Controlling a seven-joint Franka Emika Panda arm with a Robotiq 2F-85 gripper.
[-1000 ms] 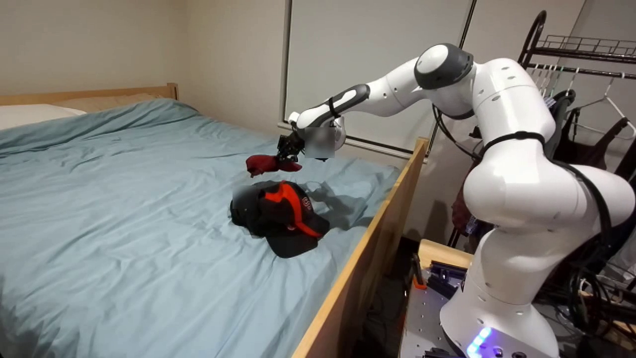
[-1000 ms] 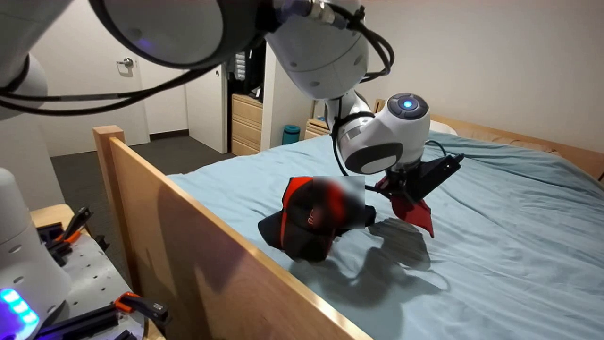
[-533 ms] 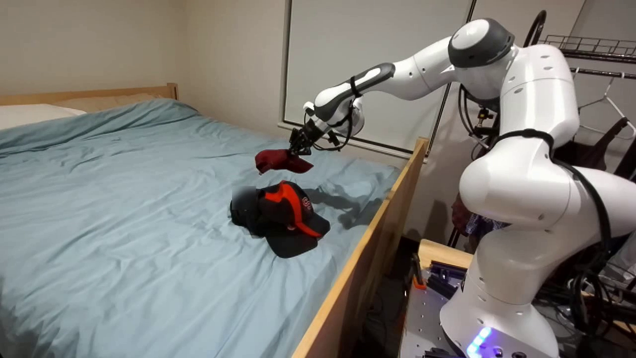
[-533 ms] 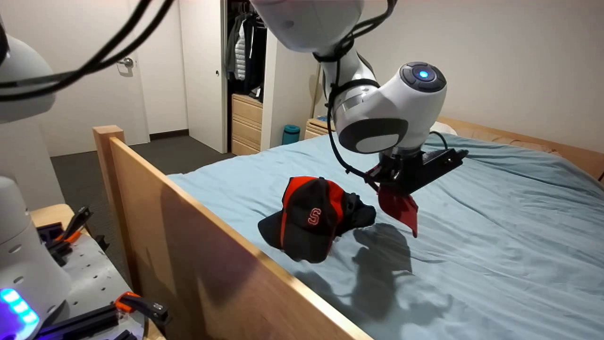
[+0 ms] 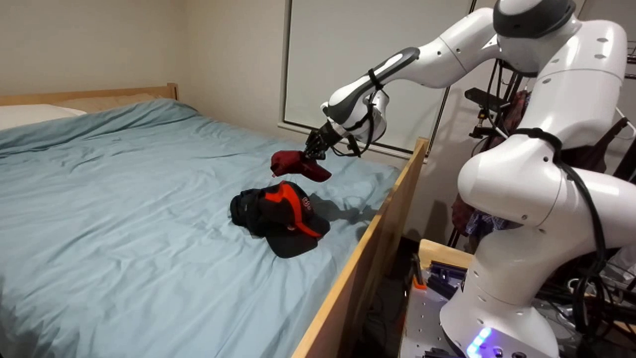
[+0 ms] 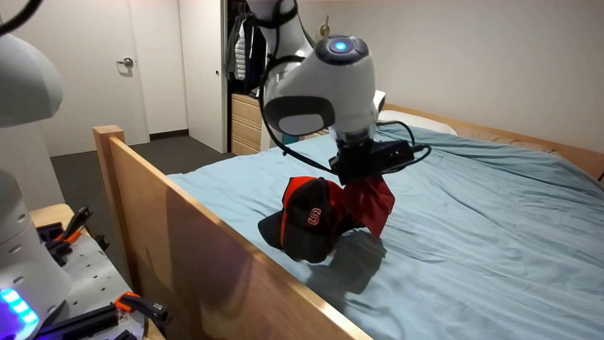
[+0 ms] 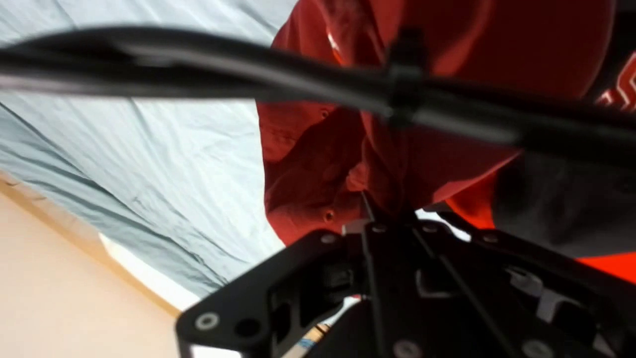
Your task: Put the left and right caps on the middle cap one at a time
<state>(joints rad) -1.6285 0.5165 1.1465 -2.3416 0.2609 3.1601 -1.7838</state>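
Your dark red cap [image 5: 290, 163] hangs above the blue bedsheet [image 5: 149, 238], its brim dipping toward the wooden footboard [image 6: 198, 255]. You have the Robotiq gripper [image 7: 391, 216] drawn together on its crown, with only a pinched fold of cloth between the fingers. Near it and lower, resting on the sheet, is the black-and-red cap [image 6: 306, 203] with the red S on its front. The black cap [image 5: 243, 208] overlaps that one on the side away from the footboard; you can't tell how far either sits over the other. Two dark brims stick out from the pair toward the footboard. In the wrist view a blurred black cable [image 7: 318, 79] crosses the red cloth. Your white Panda arm [image 5: 432, 64] reaches over the footboard from its base [image 5: 497, 298], which stands on a metal plate [image 6: 113, 283] beside an orange-and-black clamp [image 6: 146, 307]. At the bed's far end you have a white pillow [image 5: 30, 115] against the headboard [image 5: 124, 93].
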